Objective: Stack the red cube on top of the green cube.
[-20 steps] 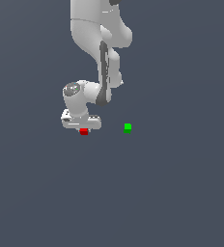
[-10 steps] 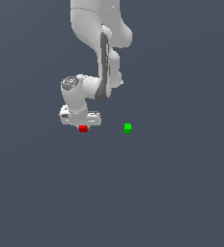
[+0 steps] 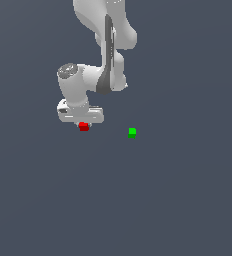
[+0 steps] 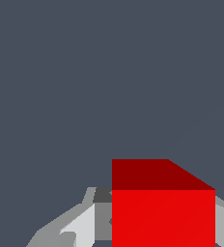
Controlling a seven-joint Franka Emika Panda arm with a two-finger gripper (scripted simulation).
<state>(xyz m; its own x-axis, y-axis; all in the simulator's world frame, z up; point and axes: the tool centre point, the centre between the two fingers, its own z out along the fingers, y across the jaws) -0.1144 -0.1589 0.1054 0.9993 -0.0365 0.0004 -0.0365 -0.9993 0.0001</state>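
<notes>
The red cube [image 3: 84,127] sits between the fingers of my white gripper [image 3: 83,124], which is shut on it just under the hand. It appears lifted slightly off the grey floor. In the wrist view the red cube [image 4: 163,207] fills the space between the grey fingers [image 4: 80,226], which press against its sides. The green cube [image 3: 132,132] rests alone on the floor, off to the exterior view's right of the gripper and a little lower in the picture. The wrist view does not show the green cube.
The white arm [image 3: 105,45] comes down from the top of the exterior view above the gripper. The plain grey floor [image 3: 178,200] spreads all around.
The gripper and the red cube in it have risen and drifted slightly to the exterior view's left. The green cube has not moved.
</notes>
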